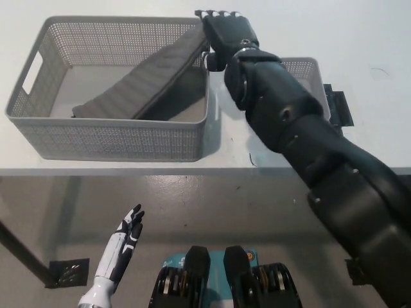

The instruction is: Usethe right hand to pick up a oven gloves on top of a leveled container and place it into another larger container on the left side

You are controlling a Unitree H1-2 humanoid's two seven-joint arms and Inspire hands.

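- There is one view only, taken from the robot's head and looking steeply down, so no second view shares any of the scene.
- The white bench (pixel 270 151) fills the upper half of the frame; its front edge runs straight across the middle.
- Below that edge, the grey floor (pixel 212 212) fills the lower half, farther from the lens.

You see: glove (pixel 151 77) grey quilted matt cloth; basket (pixel 115 138) perforated grey plastic; tabletop (pixel 289 25) smooth white; right hand (pixel 226 32) matt black.
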